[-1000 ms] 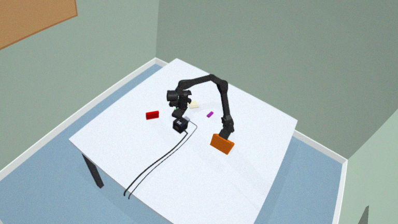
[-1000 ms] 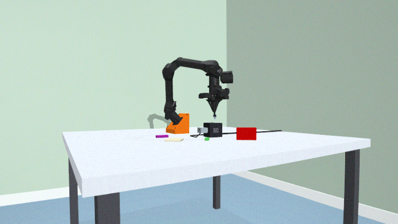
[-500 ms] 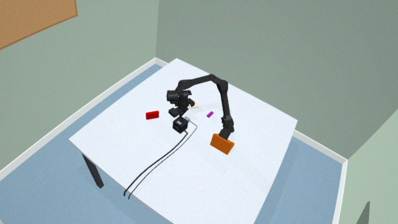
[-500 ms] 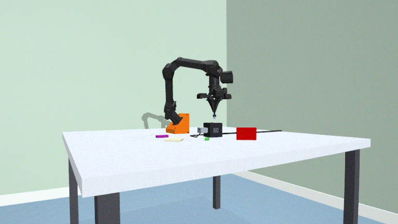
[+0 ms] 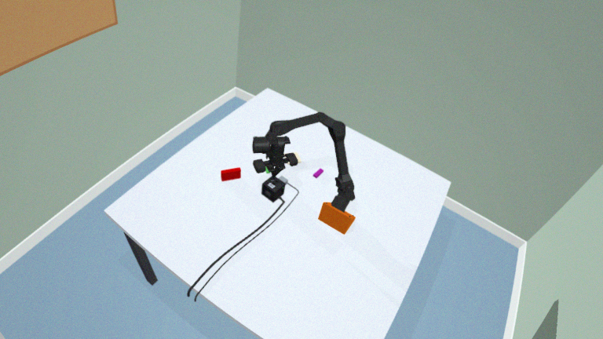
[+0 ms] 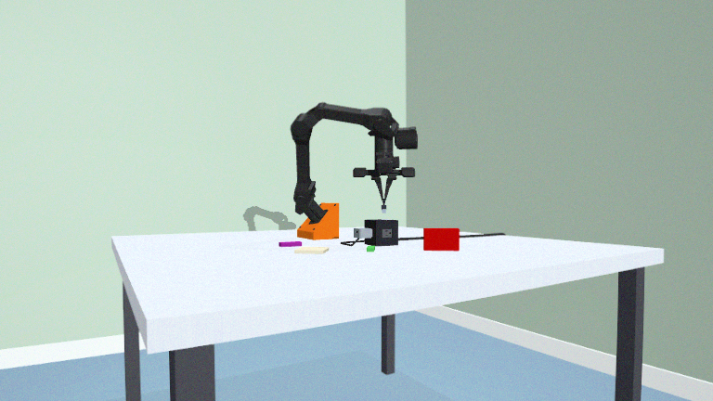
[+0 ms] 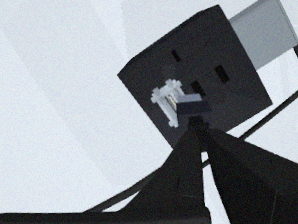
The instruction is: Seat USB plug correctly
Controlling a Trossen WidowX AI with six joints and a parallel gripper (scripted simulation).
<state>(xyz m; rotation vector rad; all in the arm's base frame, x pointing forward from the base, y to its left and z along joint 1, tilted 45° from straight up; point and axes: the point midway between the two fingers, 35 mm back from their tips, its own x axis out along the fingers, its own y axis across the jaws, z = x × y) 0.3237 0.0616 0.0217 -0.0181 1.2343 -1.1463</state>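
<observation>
Black jaws (image 5: 274,175) (image 6: 383,203), our USB plug (image 6: 383,209) (image 7: 194,104) pinched tight
We held it tip-down above the power cube (image 5: 273,189) (image 6: 381,232) (image 7: 220,45), apart from the pale-rimmed socket (image 7: 167,102); the plug's long axis ran upright, in line with the fingers.

Top and exterior views share 1 table (image 5: 354,269) (image 6: 398,278).
</observation>
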